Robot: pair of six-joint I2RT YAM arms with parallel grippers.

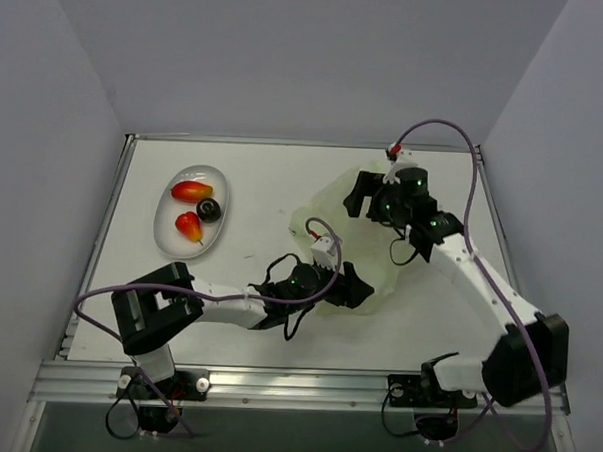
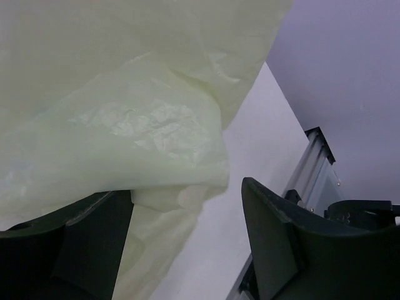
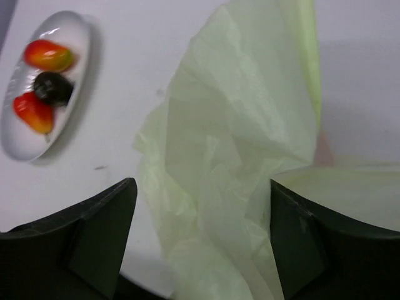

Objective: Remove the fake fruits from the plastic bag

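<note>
Already two red-orange fake fruits [image 1: 190,191] lie in the white oval dish [image 1: 168,238]; the left end effector [image 2: 186,194] and right end effector [image 3: 201,186], both spread apart, sit at the crumpled pale-green plastic bag [image 3: 250,112], its contents hidden.

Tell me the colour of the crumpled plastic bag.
The plastic bag is pale translucent green, clearest in the right wrist view.

Three fake fruits [image 1: 191,191] [image 1: 188,224], one plastic bag [image 1: 327,212], one dish [image 1: 163,216].
Two red-orange pieces and one dark round piece [image 1: 211,210] sit on the single white dish; alongside are one pale bag and two robot arms [image 1: 228,303] [image 1: 475,274].
</note>
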